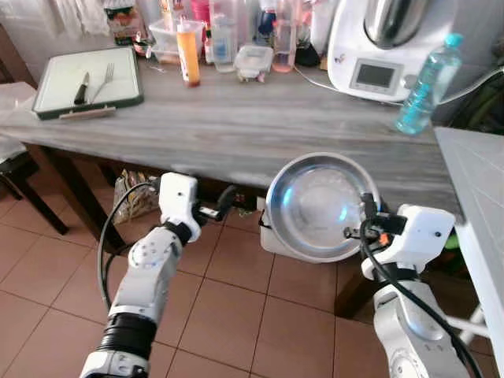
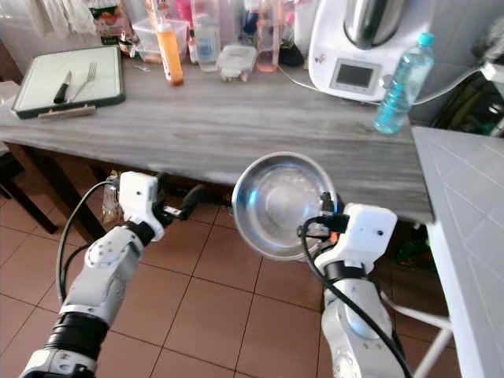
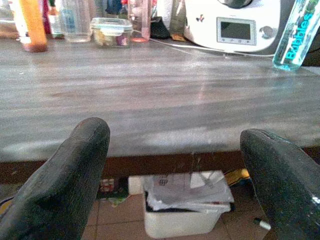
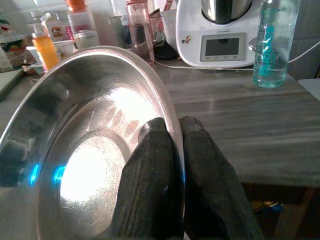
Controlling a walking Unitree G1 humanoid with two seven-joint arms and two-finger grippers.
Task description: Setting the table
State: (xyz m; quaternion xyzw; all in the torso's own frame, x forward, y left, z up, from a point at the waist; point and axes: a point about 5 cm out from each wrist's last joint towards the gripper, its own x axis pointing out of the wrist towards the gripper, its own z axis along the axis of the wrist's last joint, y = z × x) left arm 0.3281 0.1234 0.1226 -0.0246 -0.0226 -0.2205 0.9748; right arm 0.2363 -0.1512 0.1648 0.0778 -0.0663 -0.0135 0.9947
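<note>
A shiny steel bowl (image 1: 319, 206) hangs tilted just in front of the wooden table's (image 1: 236, 130) near edge, at its right part. My right gripper (image 1: 367, 211) is shut on the bowl's rim, one finger inside and one outside (image 4: 205, 170). My left gripper (image 1: 228, 203) is open and holds nothing, in front of the table edge to the left of the bowl. A fork (image 1: 104, 81) and a knife (image 1: 81, 88) lie on a white cutting board (image 1: 55, 90) at the table's far left.
Along the back of the table stand a white kitchen machine (image 1: 383, 47), a blue water bottle (image 1: 425, 85), an orange bottle (image 1: 188, 53) and several containers. A white surface (image 1: 476, 189) borders the right. A white bin (image 3: 182, 212) sits under the table on the tiled floor.
</note>
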